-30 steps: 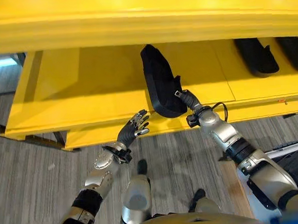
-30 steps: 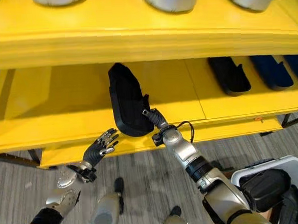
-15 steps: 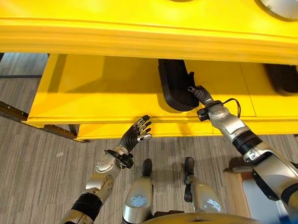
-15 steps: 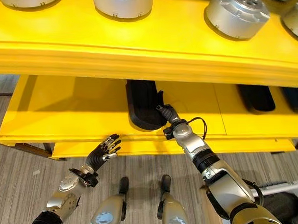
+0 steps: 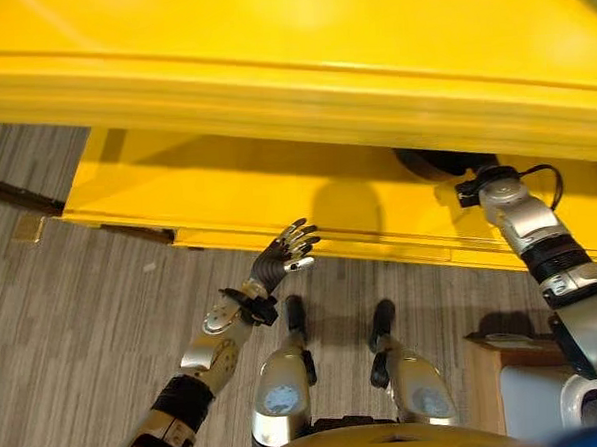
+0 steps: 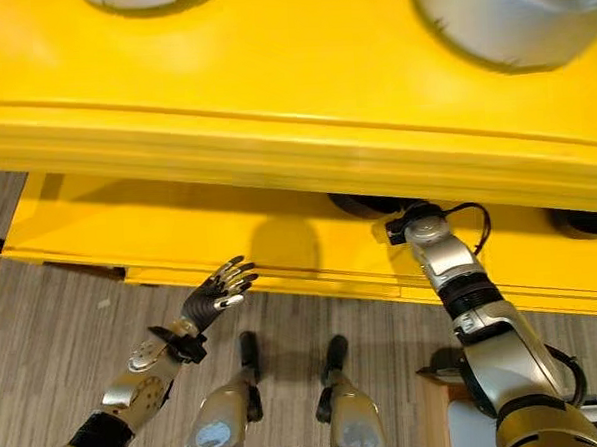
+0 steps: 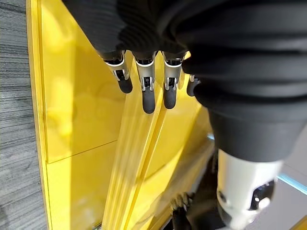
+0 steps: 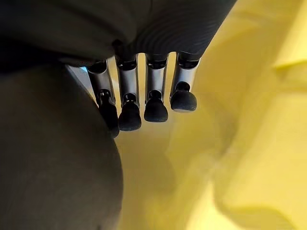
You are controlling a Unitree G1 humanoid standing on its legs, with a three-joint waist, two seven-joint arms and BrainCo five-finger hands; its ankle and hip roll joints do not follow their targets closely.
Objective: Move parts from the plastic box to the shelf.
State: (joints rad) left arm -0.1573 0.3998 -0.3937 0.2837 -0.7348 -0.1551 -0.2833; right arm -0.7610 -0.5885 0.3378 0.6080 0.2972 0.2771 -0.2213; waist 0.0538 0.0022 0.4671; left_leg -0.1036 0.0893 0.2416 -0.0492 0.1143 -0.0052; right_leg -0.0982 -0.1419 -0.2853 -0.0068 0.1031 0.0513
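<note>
The step in hand looks like setting a part down on the yellow metal shelf [image 6: 274, 135]. The right hand [image 8: 144, 96] reaches under the upper board well back over the lower board, its fingers fairly straight and released beside the black moulded plastic part [image 5: 431, 163], whose near end peeks out there; contact I cannot tell. The left hand [image 5: 283, 259] hovers relaxed, fingers spread, just off the lower board's front edge. Next, I judge, the right arm must draw back clear before fetching another part.
</note>
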